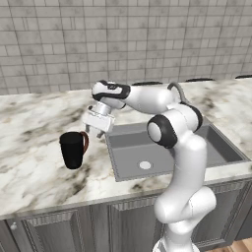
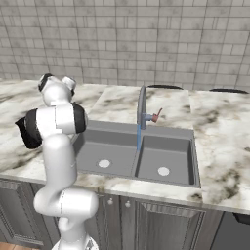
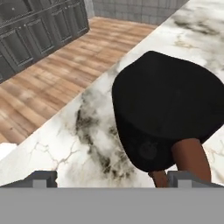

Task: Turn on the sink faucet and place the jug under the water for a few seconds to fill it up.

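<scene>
The black jug [image 1: 73, 149] stands upright on the marble counter left of the sink [image 1: 129, 156], its reddish-brown handle [image 1: 86, 141] turned toward my gripper [image 1: 94, 130]. The gripper hangs open just right of the jug and a little above it, holding nothing. In the hand view the jug [image 3: 166, 109] lies close ahead, its handle [image 3: 190, 156] beside the right fingertip [image 3: 183, 177]; the gripper [image 3: 113, 179] grips nothing. The sink faucet [image 2: 141, 108] rises behind the sink [image 2: 93, 146], and a thin blue stream of water [image 2: 138, 139] falls from it. My arm hides most of the jug [image 2: 25, 132] in the right base view.
The faucet's lever [image 2: 156, 116] sticks out to the right. Each basin has a pale round drain [image 2: 104, 164], [image 2: 163, 171]. Marble counter [image 1: 34, 162] spreads around the jug to its front edge. A tiled wall [image 1: 123, 39] closes the back; dark cabinets [image 1: 59, 229] sit below.
</scene>
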{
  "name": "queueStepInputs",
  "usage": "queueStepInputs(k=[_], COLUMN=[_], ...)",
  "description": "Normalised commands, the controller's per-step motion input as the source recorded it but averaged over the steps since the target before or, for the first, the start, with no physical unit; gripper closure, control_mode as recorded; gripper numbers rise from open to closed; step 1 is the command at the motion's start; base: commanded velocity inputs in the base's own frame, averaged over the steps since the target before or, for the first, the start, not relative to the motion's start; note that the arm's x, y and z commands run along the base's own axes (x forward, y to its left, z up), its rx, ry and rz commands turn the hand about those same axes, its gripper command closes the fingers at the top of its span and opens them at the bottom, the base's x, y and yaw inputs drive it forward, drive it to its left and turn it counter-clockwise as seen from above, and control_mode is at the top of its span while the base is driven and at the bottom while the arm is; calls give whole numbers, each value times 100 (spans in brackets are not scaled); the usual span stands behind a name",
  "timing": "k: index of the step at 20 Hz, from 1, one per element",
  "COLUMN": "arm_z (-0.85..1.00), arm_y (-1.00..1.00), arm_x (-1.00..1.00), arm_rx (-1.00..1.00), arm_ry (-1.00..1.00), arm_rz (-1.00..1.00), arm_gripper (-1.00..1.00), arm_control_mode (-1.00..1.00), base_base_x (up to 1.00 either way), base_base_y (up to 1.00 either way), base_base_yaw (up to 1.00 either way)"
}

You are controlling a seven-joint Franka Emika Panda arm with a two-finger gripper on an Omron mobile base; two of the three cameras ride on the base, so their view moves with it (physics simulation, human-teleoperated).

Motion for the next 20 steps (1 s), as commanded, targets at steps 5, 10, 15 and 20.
queueStepInputs(k=[5,10,15,20], arm_z=[0,0,0,-20], arm_y=[12,29,11,18], arm_x=[20,16,1,-7], arm_rx=[0,0,0,0], arm_ry=[-4,-6,-9,-4], arm_rz=[4,0,0,0], arm_gripper=[-100,-100,-100,-100], arm_control_mode=[-100,-100,-100,-100], base_base_x=[0,0,0,0], base_base_y=[0,0,0,0], base_base_yaw=[0,0,0,0])
